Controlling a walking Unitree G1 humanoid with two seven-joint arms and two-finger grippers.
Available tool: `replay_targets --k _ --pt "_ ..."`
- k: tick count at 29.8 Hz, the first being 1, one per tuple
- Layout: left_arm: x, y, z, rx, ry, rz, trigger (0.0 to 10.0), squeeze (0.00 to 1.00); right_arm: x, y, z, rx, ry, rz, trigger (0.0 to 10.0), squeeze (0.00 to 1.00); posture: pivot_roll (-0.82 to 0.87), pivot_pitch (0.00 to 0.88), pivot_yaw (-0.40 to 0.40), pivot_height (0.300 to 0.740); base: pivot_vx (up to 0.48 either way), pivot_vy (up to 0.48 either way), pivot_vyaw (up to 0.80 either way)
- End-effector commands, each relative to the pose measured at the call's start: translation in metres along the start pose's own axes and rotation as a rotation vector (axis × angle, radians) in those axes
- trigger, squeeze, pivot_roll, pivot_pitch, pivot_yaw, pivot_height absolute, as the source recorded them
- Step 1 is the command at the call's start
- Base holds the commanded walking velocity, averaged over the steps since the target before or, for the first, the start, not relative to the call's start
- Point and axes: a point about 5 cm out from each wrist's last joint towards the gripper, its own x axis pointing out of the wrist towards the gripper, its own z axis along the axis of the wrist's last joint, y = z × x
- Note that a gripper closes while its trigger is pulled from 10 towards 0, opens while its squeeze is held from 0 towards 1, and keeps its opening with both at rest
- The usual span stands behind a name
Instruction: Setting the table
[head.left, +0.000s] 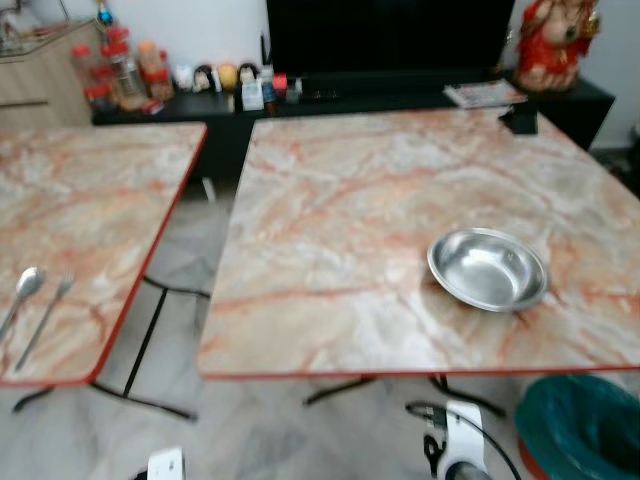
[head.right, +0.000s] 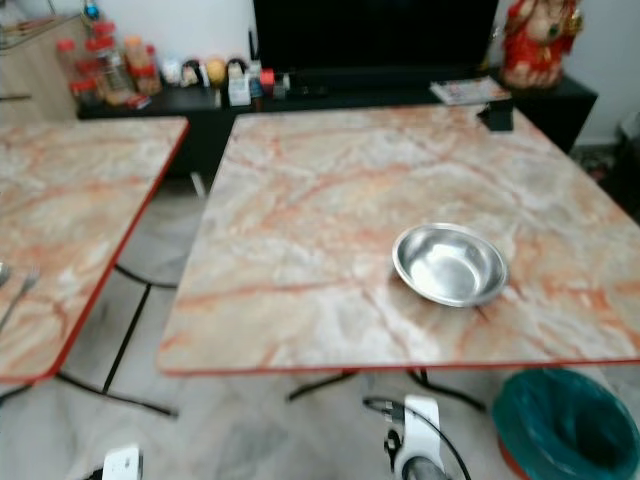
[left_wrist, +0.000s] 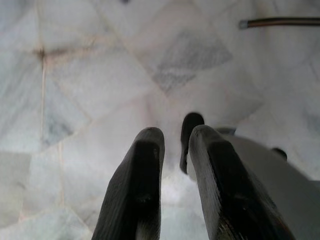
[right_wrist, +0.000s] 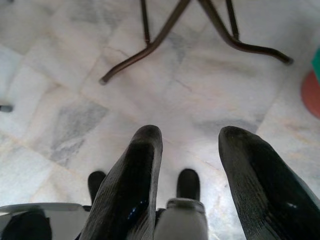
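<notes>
A steel bowl (head.left: 487, 268) sits empty on the right marble table (head.left: 350, 190), near the middle of its front half. On the left marble table (head.left: 90, 190), a spoon (head.left: 27, 284) and a fork (head.left: 50, 315) lie side by side near the front edge. Both arms hang idle below the table tops, pointing at the floor. My left gripper (left_wrist: 172, 145) has its fingers close together with nothing between them. My right gripper (right_wrist: 190, 145) is open and empty above the tiles.
A gap of pale tiled floor (head.left: 190, 260) separates the tables, crossed by dark metal table legs (right_wrist: 150, 50). A teal bin (head.left: 585, 425) stands on the floor at the front right. A black console (head.left: 400, 95) with jars, figurines and a screen runs along the back wall.
</notes>
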Motion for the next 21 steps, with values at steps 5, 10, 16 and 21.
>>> replay_targets --k 5,10,16,21 --pt "0.0 0.003 -0.001 0.014 0.01 0.004 10.0 0.0 0.0 0.003 0.0 0.004 0.004 0.001 10.0 0.0 0.07 0.0 0.036 0.74 0.0 0.349 0.0" --pt "-0.001 0.009 -0.002 0.051 0.018 0.004 10.0 0.0 -0.001 0.007 -0.004 0.011 0.006 0.006 10.0 0.0 0.06 0.0 0.068 0.74 0.0 0.069 0.0" --pt "-0.001 0.012 0.003 0.069 0.011 0.002 10.0 0.0 -0.002 0.007 -0.009 0.033 0.013 -0.001 10.0 0.0 0.04 0.0 0.089 0.74 0.0 0.056 0.0" --pt "-0.001 0.013 0.006 0.078 0.007 0.0 10.0 0.0 -0.002 0.006 -0.011 0.044 0.017 -0.008 10.0 0.0 0.04 0.0 0.103 0.74 0.0 0.332 0.0"
